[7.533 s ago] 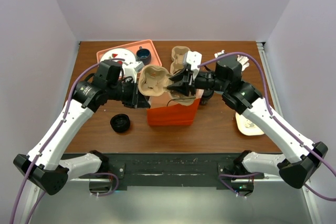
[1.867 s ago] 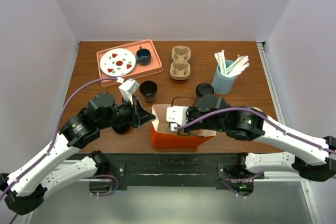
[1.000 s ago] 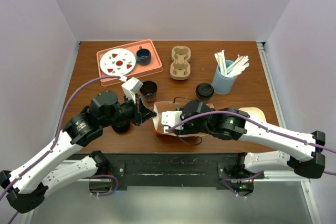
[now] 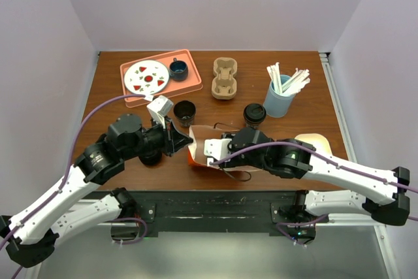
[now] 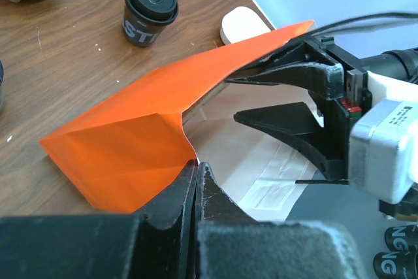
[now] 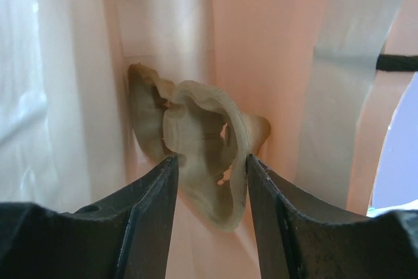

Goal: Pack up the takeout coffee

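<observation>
The takeout coffee (image 4: 254, 114), a dark cup with a black sip lid, stands upright on the table behind the right arm; it also shows in the left wrist view (image 5: 149, 10). An orange paper bag (image 4: 192, 159) is held up, tilted, between the grippers (image 5: 124, 135). My left gripper (image 4: 177, 140) is shut on the bag's edge (image 5: 196, 173). My right gripper (image 4: 204, 151) is inside the bag's mouth, jaws apart (image 6: 209, 168). A pulp cup carrier (image 6: 199, 142) lies in the bag between its fingers.
A lidless dark cup (image 4: 185, 112) stands behind the left gripper. A pink tray (image 4: 193, 82) holds a plate and a blue cup. A second pulp carrier (image 4: 224, 78), a blue cup of straws (image 4: 279, 99) and a cream oval board (image 4: 316, 142) are on the table.
The bag, upright 1.9 s ago, is now tilted with its mouth up and to the front. My right gripper has reached into it; over the last second it shifted slightly right.
</observation>
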Motion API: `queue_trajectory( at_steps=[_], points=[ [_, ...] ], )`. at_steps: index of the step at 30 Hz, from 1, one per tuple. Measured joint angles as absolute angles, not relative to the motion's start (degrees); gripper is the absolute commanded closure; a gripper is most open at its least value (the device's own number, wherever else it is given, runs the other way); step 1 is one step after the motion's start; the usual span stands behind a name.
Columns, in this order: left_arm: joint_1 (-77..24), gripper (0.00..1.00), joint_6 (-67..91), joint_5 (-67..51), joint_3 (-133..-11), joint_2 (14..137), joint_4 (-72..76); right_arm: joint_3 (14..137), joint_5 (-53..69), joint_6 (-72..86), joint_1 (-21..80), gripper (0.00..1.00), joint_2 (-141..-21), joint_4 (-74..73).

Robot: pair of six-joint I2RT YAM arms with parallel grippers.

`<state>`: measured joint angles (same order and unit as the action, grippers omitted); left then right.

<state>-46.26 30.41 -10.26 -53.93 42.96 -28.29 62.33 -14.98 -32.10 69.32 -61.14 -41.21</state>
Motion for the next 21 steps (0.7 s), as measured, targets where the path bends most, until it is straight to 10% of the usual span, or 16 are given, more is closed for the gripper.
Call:
queue_trajectory(
  at_steps=[13,21],
  points=[
    [-46.3,1.00,30.3,-11.2,-53.9,41.0,-28.1,62.4,-18.5,-33.0,69.3,0.51,-66.1,-36.0],
    [-46.3,1.00,29.2,-11.4,-53.9,40.9,-28.5,62.4,-18.9,-34.9,69.3,0.89,-67.3,-32.1]
  ],
)
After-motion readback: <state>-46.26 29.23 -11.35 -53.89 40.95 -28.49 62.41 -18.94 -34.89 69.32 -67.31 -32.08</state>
